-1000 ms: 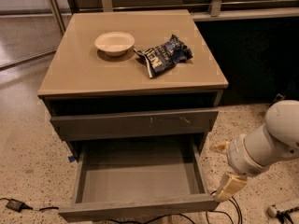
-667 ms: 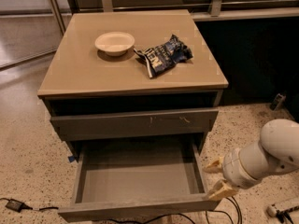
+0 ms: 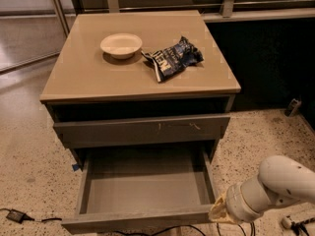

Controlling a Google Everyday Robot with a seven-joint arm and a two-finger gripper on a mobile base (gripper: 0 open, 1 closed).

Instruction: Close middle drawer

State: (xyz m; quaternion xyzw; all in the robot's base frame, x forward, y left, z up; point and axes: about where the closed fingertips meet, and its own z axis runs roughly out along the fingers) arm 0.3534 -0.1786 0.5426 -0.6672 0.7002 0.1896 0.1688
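Speckled floor point(image 3: 29, 181) edged the bottom of the frame, where the end effector point(image 3: 220, 213) sat at lower right, just beside the front right corner of the middle drawer point(image 3: 142, 188); it was nearly closed. That drawer stood wide open at lower centre, shallow, grey and handle-less, so the approach looked finished and a straight inward push seemed due. Farther up, the surface point(image 3: 88, 77) carried a bowl point(image 3: 121, 45) and a snack bag point(image 3: 172, 59).

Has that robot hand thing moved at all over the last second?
Yes. The gripper has dropped lower and shifted toward the picture's left, ending at the front corner of the open middle drawer. The cabinet has stayed put.
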